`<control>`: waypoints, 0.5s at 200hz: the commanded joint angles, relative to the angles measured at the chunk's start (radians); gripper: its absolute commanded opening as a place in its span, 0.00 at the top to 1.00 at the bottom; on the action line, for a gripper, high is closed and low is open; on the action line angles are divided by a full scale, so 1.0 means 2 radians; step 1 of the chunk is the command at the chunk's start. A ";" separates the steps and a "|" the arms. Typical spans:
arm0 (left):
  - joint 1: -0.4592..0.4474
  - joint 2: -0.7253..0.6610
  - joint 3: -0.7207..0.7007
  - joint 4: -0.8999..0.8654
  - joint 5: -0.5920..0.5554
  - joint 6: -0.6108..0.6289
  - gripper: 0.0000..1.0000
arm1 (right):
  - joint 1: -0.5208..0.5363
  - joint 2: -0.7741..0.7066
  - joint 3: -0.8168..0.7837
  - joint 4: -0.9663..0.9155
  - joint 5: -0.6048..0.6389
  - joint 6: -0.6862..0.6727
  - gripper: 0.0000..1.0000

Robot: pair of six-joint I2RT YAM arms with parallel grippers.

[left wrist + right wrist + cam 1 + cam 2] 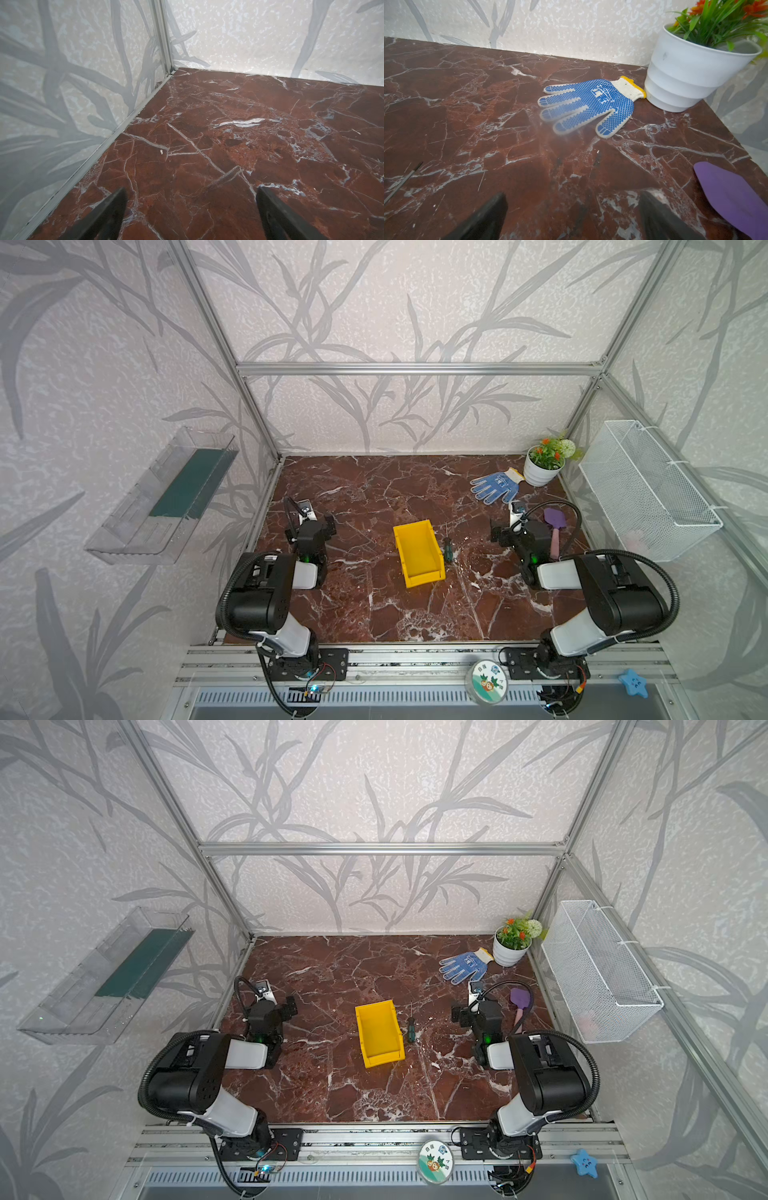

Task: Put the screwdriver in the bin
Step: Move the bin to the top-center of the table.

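1. Screwdriver [448, 551]: a small tool with a black and teal-green handle and a thin dark shaft, shorter than the bin.
2. Position: in both top views it lies flat on the table [365, 497], outside the bin [419, 560] and just beside the long wall on the right arm's side. Whether it touches that wall cannot be told. The handle points toward the robot and the shaft toward the back wall.
3. Right wrist view: only a stretch of the shaft shows at the frame edge, lying on the marble.
4. Bin: bright yellow, rectangular and open-topped, with a lowered lip at the near end. It stands mid-table between the 2 arms.
5. Right gripper [573, 193]: fingers released and spread wide over bare marble, grasping nothing. In both top views it sits on the far side of the screwdriver from the bin, apart from it.
6. Left gripper [191, 189]: fingers released and spread wide over bare marble, grasping nothing. It sits near the left wall, well apart from the bin.
7. Other items: a blue-dotted glove [496, 486] lies flat with its cuff just beside a white pot [540, 475] in the back right corner. A purple-bladed trowel [555, 526] lies close to the right gripper.
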State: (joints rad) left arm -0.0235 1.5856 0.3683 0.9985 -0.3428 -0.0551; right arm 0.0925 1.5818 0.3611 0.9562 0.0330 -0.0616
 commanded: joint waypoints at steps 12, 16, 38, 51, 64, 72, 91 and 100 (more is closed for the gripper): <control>-0.001 -0.003 -0.004 0.003 -0.007 -0.001 0.01 | 0.000 0.000 0.008 0.004 -0.003 -0.006 0.01; -0.001 -0.003 -0.004 0.002 -0.007 -0.002 0.01 | 0.000 0.000 0.008 0.004 -0.003 -0.006 0.01; -0.001 -0.003 -0.003 0.001 -0.007 -0.002 0.01 | 0.000 0.000 0.008 0.004 -0.003 -0.005 0.01; 0.000 -0.003 -0.004 0.001 -0.006 -0.003 0.01 | 0.000 0.000 0.008 0.004 -0.003 -0.005 0.01; -0.002 -0.002 -0.003 0.004 -0.008 0.001 0.01 | 0.000 0.000 0.008 0.004 -0.003 -0.005 0.01; -0.002 -0.003 -0.003 0.002 -0.008 0.000 0.01 | 0.000 0.000 0.008 0.004 -0.003 -0.005 0.01; -0.002 -0.002 -0.003 0.002 -0.008 0.000 0.01 | 0.000 0.000 0.008 0.004 -0.003 -0.005 0.01; -0.002 -0.002 -0.003 0.002 -0.008 0.001 0.01 | 0.000 0.000 0.008 0.004 -0.003 -0.005 0.01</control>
State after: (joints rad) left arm -0.0242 1.5856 0.3683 0.9985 -0.3431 -0.0551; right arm 0.0925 1.5818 0.3611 0.9562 0.0322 -0.0620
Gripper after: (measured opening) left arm 0.993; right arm 0.991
